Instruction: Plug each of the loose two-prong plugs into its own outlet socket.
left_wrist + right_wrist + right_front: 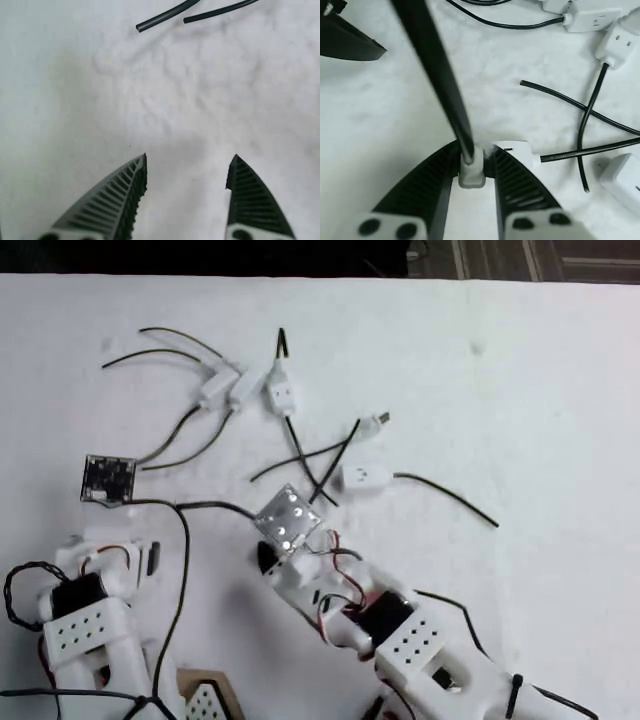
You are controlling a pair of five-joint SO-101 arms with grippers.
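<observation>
Across the white table [540, 390], a loose scatter of white connectors and black cords. At near centre, right arm [420, 640], angled toward far left; at near left, left arm [85, 630]. Low over the middle, right gripper [475, 150] clenched on a white plug [471, 172], black cord [435, 75] rising from it. Just beside it, a second white piece [517, 152] flat on the table. Beyond and to the right, one white socket [365, 477]; farther left, a cluster of three [245, 388]. Over bare table, left gripper [190, 159] spread apart, grasping nothing, two cord ends [165, 15] beyond.

White arms [90, 630], black ribbed fingers [117, 200]
</observation>
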